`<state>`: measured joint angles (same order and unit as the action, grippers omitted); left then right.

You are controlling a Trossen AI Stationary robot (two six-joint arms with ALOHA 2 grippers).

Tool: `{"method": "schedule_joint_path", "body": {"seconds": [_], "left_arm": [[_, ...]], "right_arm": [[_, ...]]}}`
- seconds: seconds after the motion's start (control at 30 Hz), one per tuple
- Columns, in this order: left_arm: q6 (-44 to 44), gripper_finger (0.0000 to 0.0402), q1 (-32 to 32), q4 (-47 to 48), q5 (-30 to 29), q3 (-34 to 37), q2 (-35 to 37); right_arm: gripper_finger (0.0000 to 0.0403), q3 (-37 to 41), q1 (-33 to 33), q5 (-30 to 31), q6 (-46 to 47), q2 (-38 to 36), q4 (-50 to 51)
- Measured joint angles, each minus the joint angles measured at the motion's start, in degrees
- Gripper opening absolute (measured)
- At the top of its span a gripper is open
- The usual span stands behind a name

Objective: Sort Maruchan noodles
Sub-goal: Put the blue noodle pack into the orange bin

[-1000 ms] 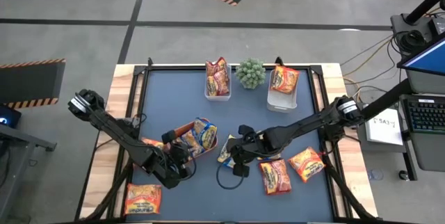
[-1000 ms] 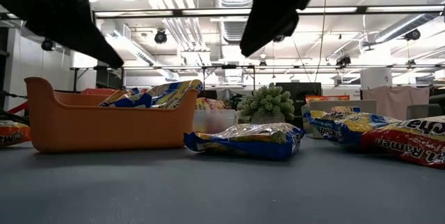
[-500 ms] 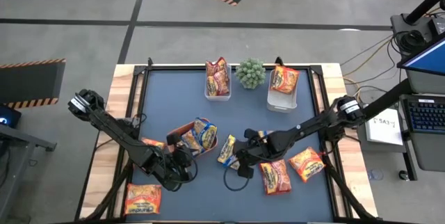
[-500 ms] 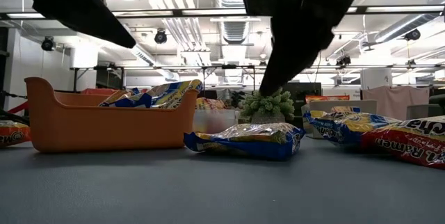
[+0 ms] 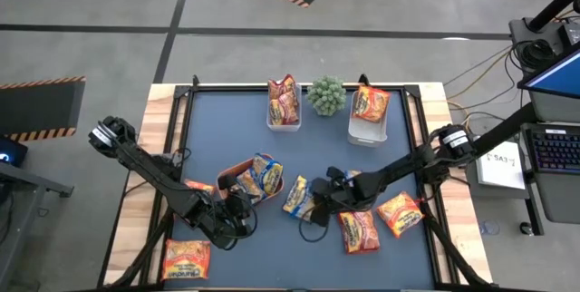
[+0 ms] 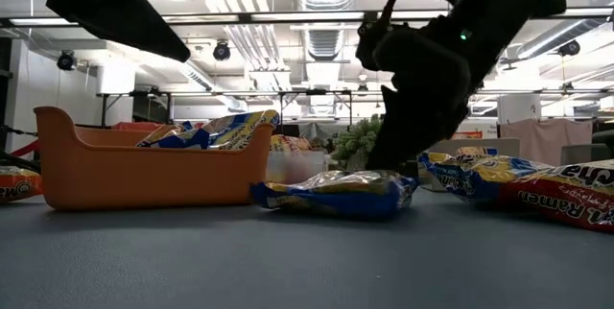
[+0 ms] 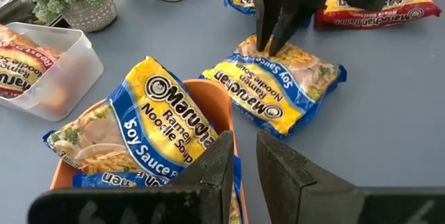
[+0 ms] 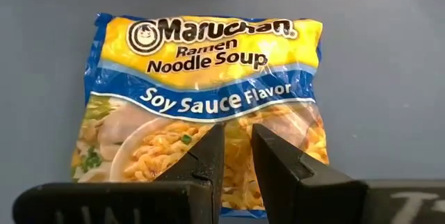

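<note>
A yellow-and-blue Maruchan packet (image 5: 297,196) (image 6: 336,194) (image 7: 278,88) (image 8: 208,78) lies flat on the table just right of the orange tray (image 5: 237,170) (image 6: 144,170). My right gripper (image 5: 317,203) (image 6: 384,160) (image 7: 273,42) (image 8: 236,147) stands on it, pointing down, fingers nearly shut with a slim gap. More yellow-and-blue packets (image 5: 263,174) (image 7: 146,126) lean in the tray. My left gripper (image 5: 236,218) (image 7: 245,156) hovers at the tray's near side, nearly shut and holding nothing. My right gripper sets its fingertips (image 7: 268,40) on the packet's noodle-picture end (image 7: 259,49), the end opposite the logo and away from the tray. It comes from above, pointing down, with the fingers almost together. The packet lies flat on the table.
Red and orange packets (image 5: 399,212) lie right of the gripper (image 5: 358,230) and at the near left corner (image 5: 186,260). Another yellow-and-blue packet (image 6: 460,175) lies under the right arm. Two clear tubs (image 5: 284,102) (image 5: 369,106) holding packets and a small plant (image 5: 326,95) stand at the far edge.
My right gripper has come down from well above the table onto the yellow-and-blue packet, its fingers pointing down. The packet has stayed where it lay.
</note>
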<state>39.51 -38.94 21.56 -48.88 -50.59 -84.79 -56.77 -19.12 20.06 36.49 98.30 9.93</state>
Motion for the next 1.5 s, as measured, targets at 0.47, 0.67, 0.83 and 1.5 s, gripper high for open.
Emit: {"method": "schedule_joint_path", "body": {"seconds": [0.47, 0.67, 0.83, 1.5], "left_arm": [[0.0, 0.0047, 0.0, -4.4, 0.0, 0.0, 0.0], [-0.5, 0.0047, 0.0, -6.5, 0.0, 0.0, -0.2], [-0.5, 0.0047, 0.0, -7.2, 0.0, 0.0, -0.2], [-0.5, 0.0047, -0.1, -10.1, 2.4, 0.1, -0.2]], "right_arm": [[0.0063, 1.3, -1.2, -4.0, 0.4, -0.4, -17.8], [0.0063, -2.1, -1.1, -0.8, -1.1, 0.0, -8.5], [0.0063, -1.1, -1.1, 2.2, 1.1, 0.4, -5.4], [0.0063, -1.0, -1.8, -4.4, 2.1, 6.1, -22.5]]}}
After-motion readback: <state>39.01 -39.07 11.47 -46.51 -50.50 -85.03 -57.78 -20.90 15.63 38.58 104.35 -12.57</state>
